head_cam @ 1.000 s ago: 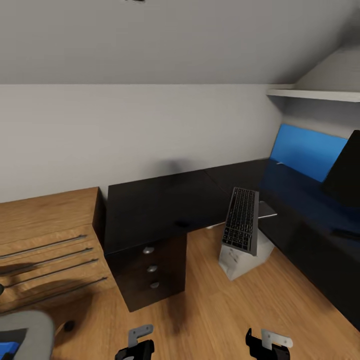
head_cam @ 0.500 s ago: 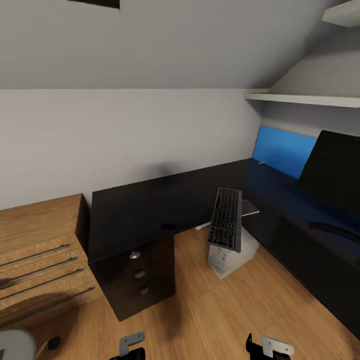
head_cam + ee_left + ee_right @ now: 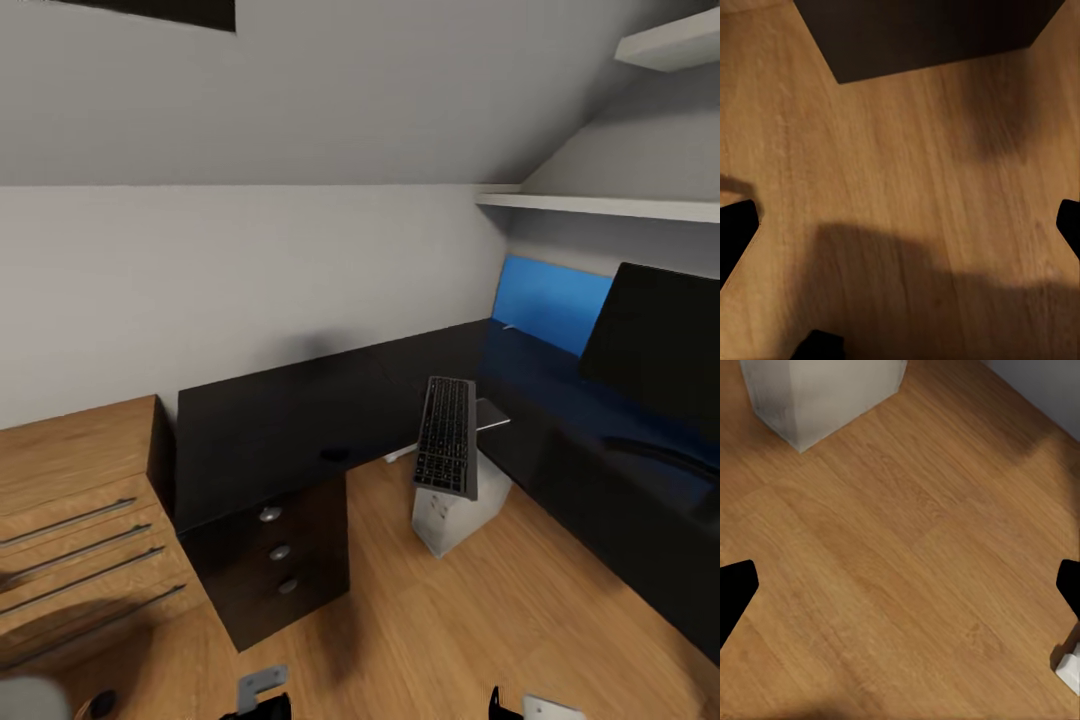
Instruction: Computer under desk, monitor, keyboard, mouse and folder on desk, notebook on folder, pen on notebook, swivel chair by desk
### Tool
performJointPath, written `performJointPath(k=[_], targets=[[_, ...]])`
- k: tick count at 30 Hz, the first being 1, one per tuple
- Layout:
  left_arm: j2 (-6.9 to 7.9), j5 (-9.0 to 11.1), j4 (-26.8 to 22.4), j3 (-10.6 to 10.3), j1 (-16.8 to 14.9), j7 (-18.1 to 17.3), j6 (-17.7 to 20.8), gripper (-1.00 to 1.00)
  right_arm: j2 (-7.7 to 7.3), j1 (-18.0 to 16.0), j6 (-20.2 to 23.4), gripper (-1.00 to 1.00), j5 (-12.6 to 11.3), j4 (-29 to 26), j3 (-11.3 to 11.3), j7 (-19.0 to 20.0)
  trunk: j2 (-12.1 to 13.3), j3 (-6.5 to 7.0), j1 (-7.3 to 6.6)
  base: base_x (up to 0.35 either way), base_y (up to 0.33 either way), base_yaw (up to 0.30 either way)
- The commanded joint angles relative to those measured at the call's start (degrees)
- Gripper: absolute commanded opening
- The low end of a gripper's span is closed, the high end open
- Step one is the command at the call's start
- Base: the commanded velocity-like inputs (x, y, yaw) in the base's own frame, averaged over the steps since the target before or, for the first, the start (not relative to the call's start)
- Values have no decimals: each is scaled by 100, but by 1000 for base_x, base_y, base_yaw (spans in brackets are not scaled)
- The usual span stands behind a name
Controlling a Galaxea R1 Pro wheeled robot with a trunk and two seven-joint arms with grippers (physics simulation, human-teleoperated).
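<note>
Under the inner corner of the large L-shaped desk with the glossy black top [image 3: 300, 420] stands the light grey boxy computer tower [image 3: 455, 510], on the wood floor where I judge the task wants it. Propped across its top, tilted and leaning up against the desk's inner edge, is the long slim keyboard with dark keys in a silvery-grey frame [image 3: 446, 435]; it is not yet on the desk, so I read it as the piece I will have to lift. On the desk's right wing, near its back edge, sits the wide black flat monitor [image 3: 655, 345], already where it belongs, with a blue wall panel [image 3: 545, 300] behind it. A small dark lump near the front edge of the desk's left wing may be the black oval mouse [image 3: 334, 455], though it is too small for me to be sure. Below that wing the black drawer unit with round silver knobs [image 3: 280, 550] is closed, its contents hidden, and the low oak chest of drawers stands just beside it. My left gripper [image 3: 900, 217] hangs over bare floor, fingers spread wide and holding nothing. My right gripper [image 3: 900, 577] is likewise spread wide and empty, with the tower's corner ahead.
</note>
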Motion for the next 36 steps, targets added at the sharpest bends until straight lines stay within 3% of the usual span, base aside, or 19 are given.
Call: performJointPath(k=[1,8,11,14,17,32,33,36], targets=[[8,61,-1,-46,-6,30,-37,100,6,-4,-32,100,22,6,-34,7,-3,-5,-1,-38,109,-4],[122,52,-17,-28,-6,28,-45,100,6,-4,-65,100,14,14,-34,46,-3,5,-1,-9,26,-83],[127,52,-32,-28,-6,27,-46,100,2,-4,-66,100,8,15,-39,218,-3,16,-1,-1,2,-213],[107,59,-57,-33,-6,26,-41,100,-9,-4,-66,100,5,18,-55,638,-3,28,-1,0,0,-230],[105,60,-65,-35,-6,26,-44,100,-11,-4,-66,100,4,17,-58,722,-3,40,-1,0,0,-234],[101,60,-71,-27,-6,35,-72,100,-6,-4,-66,100,4,22,-75,780,-605,-212,329,0,0,-150],[94,60,-71,-27,-6,36,-348,100,-4,-4,-69,100,10,23,-70,782,-645,-230,351,0,0,-3],[89,60,-71,-27,-6,43,-446,100,-3,-4,-74,100,13,23,-69,783,-765,-284,417,0,0,-1]])
